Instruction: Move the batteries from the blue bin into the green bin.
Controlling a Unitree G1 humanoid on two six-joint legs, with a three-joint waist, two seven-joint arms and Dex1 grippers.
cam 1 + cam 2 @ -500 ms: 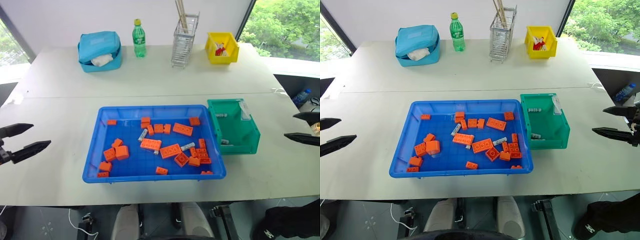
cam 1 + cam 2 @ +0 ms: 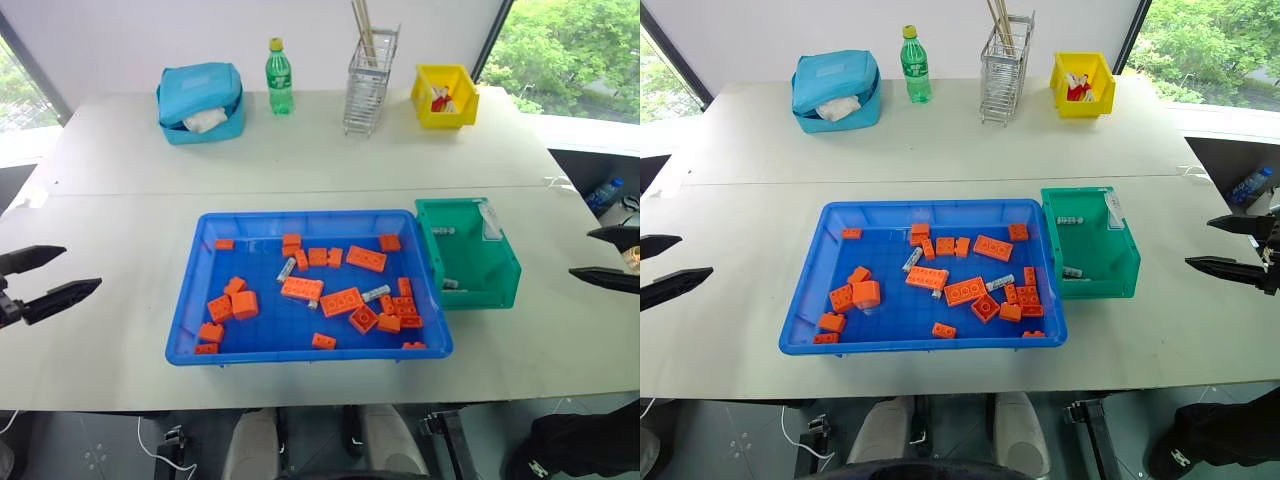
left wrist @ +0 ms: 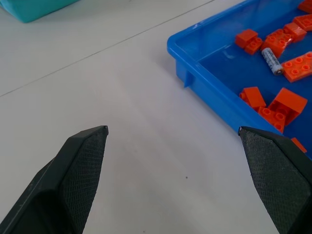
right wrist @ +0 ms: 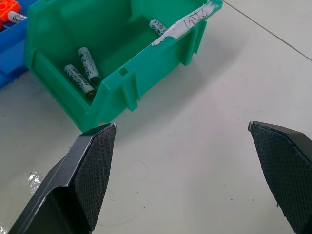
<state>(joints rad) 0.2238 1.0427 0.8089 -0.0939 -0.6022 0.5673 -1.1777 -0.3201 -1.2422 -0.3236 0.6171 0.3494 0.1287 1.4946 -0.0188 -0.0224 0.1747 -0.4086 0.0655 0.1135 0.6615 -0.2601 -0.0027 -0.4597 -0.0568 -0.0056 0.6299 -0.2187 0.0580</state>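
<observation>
A: Where's the blue bin [image 2: 200, 300]?
B: Middle of the desk [image 2: 110, 200], close to the near edge. Its right rim sits against the green bin [image 2: 498, 268], or just beside it; I can't tell if they touch.

A: Batteries?
B: Still in the blue bin: one battery [image 2: 286, 269] left of centre among the orange bricks [image 2: 341, 301], another [image 2: 376, 293] toward the right side. A third small one by a brick near the middle is too small to be sure of. In the green bin: three [image 4: 78, 79] show in the right wrist view, two lying side by side at one end, one at the other end by the label tab.

A: Claws?
B: Left gripper [image 2: 48, 275] hangs over the desk's left edge, fingers spread wide, nothing between them. Right gripper [image 2: 1232, 245] hangs near the right edge, well apart from the green bin, fingers also wide, nothing held.

A: Room to move?
B: Bare desk on both sides: a broad strip between the left edge and the blue bin, a narrower one between the green bin and the right edge. The near edge has little margin in front of the blue bin. The far edge carries a teal pouch [image 2: 199, 100], a bottle [image 2: 278, 78], a wire rack [image 2: 367, 85] and a yellow bin [image 2: 444, 96], all well apart from the bins.
</observation>
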